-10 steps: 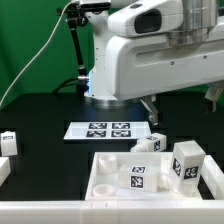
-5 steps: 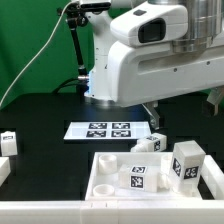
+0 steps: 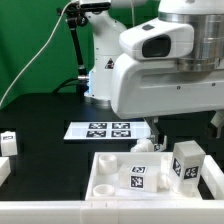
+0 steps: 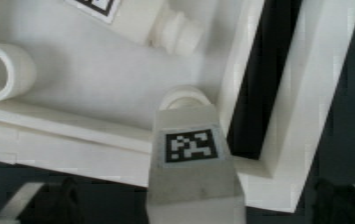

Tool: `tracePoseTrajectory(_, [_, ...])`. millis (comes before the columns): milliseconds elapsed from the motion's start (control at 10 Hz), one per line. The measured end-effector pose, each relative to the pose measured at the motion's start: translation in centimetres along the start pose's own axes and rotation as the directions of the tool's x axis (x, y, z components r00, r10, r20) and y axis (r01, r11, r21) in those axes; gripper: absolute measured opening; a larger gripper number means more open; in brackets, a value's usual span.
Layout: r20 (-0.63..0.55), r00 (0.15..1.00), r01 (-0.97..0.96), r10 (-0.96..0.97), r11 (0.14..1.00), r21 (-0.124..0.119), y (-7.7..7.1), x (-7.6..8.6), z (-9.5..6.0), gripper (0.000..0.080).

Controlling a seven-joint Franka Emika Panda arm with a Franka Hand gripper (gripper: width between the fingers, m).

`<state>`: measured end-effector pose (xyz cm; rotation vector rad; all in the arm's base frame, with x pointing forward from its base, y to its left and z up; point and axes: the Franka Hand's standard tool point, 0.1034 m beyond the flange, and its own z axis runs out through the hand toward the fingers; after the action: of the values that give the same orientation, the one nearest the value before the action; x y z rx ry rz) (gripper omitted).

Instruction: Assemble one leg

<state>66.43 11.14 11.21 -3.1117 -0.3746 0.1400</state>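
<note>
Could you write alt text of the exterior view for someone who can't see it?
A large white robot arm hangs over a black table, above a big white square rimmed plastic panel. Several small chunky white plastic posts with black-and-white tags stand on and near the panel. A flat white marker board lies behind it.

Big glossy white plastic robot arm (image 3: 150, 75): bulky rounded housings, smooth shells, soft highlights. Grey oval cap (image 3: 152, 43) set into side of upper joint housing. Squarer white block on top, toward exterior view's right. Thin dark seams between segments. Tall white base column (image 3: 100, 55), dark ring (image 3: 97, 97) at foot.
</note>
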Motion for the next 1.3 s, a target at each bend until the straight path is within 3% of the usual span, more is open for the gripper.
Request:
tracePoseTrajectory(300, [0.002,1.000,0.000,0.000,1.000,0.001,-0.1,0.1,0.4,0.0649])
tracePoseTrajectory(800, [0.003,1.000,-0.001,0.001,1.000,0.007,-0.2,1.2,3.3,0.0649])
tracePoseTrajectory(900, [0.003,1.000,0.000,0.000,1.000,0.007,-0.3,1.2,3.3,0.0617])
tracePoseTrajectory(1000, [0.002,1.000,0.001,-0.001,1.000,0.007,-0.3,1.2,3.3,0.0484])
tracePoseTrajectory(1100, [0.002,1.000,0.001,-0.001,1.000,0.007,-0.3,1.2,3.2,0.0484])
tracePoseTrajectory(1200, [0.001,1.000,0.001,-0.001,1.000,0.007,-0.2,1.2,3.0,0.0300])
tracePoseTrajectory(1300, [-0.001,1.000,0.002,-0.002,1.000,0.006,0.0,1.2,2.7,0.0282])
